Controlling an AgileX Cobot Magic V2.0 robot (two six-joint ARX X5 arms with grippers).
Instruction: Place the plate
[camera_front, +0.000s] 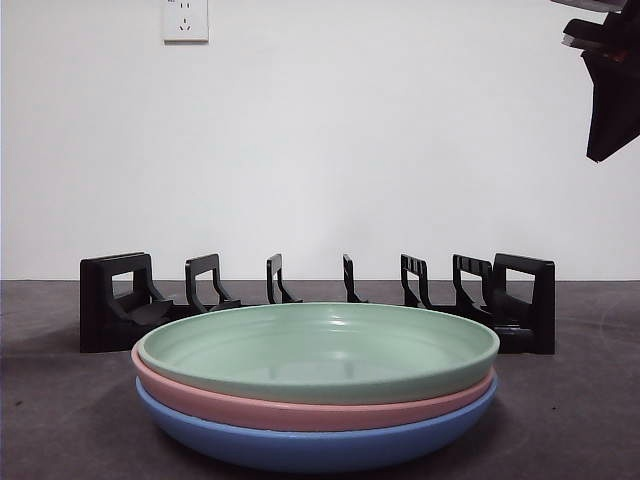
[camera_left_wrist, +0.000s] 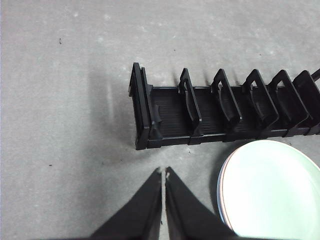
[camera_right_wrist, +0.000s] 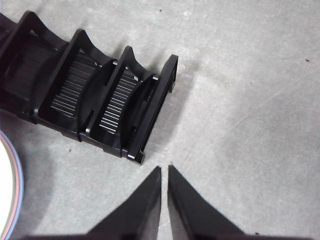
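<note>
Watch the stack — the green plate nests tightly on a pink plate and a blue plate, so a low grab could drag two up together. It's pale, glossy and shallow, just in front of the black rack, mid-desk. Both the left gripper and right gripper hang above the desk — jaws pressed together, empty.

Both grippers, left and right, are showing matte black, wedge-shaped fingers tapering to narrow pointed tips.
</note>
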